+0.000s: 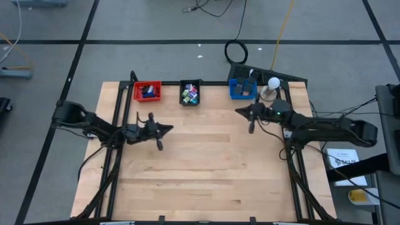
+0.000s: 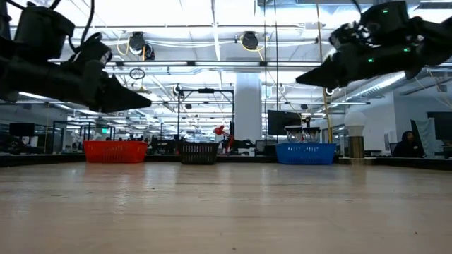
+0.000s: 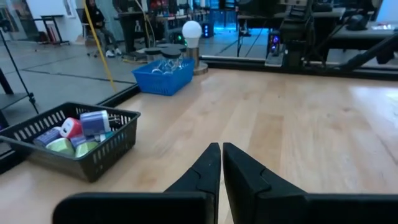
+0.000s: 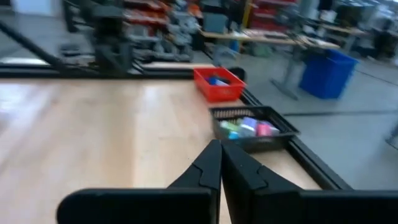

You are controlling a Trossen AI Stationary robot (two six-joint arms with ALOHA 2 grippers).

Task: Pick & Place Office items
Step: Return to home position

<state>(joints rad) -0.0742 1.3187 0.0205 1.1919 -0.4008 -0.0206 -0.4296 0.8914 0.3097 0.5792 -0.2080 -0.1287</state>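
**Entry: office items [image 3: 78, 130], held in trays**

Contents: small mixed pieces in green, red, blue and purple, heaped in the black tray [image 3: 106, 152] at the middle of the table's [image 1: 206, 162] far edge. More pieces, blue and dark, lie in the red tray [image 2: 115, 152] to its left. The blue tray [image 2: 305, 153] to its right holds clear glass things.

Adjacent: a white ball lamp [image 1: 273, 82], just beside the blue tray.

Arms: the left gripper [image 1: 170, 129] hangs above bare boards left of centre, fingers pressed together, holding nothing. The right gripper [image 1: 237, 111] hangs above the table near the blue tray, fingers likewise pressed together and empty.
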